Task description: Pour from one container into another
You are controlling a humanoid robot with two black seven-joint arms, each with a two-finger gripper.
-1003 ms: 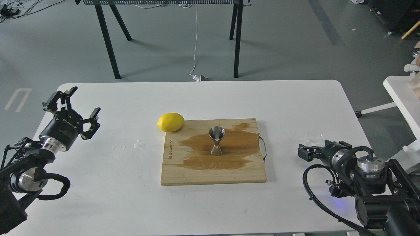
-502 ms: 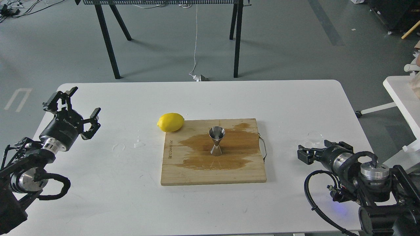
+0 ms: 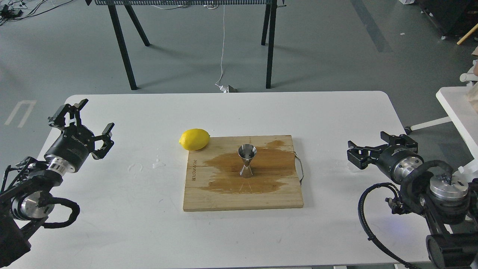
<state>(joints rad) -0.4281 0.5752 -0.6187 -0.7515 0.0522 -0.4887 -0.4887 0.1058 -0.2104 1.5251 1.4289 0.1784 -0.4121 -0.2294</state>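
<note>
- The small shiny steel hourglass jigger (image 3: 247, 160) is standing near the middle of the pale wooden cutting board (image 3: 224, 198), inside a dark wet patch (image 3: 261, 164) that is spreading over the wood.
- The jigger is pointing straight up: its long axis is vertical and one open cone is facing the ceiling, ready to receive a pour.
- The small clear glass cup is not showing clearly. It may be lying to the right of the board, by the right gripper (image 3: 373, 149), so its tilt cannot be told.
- The right gripper's jaws are looking spread; no grasp is showing.
- The left gripper (image 3: 87, 121) is hovering well left of the board, released and empty.
- A yellow lemon (image 3: 194, 139) is touching the board's far left corner.
- Judging by this, no pouring is happening: grasping, carrying and tipping seem to be remaining.
</note>
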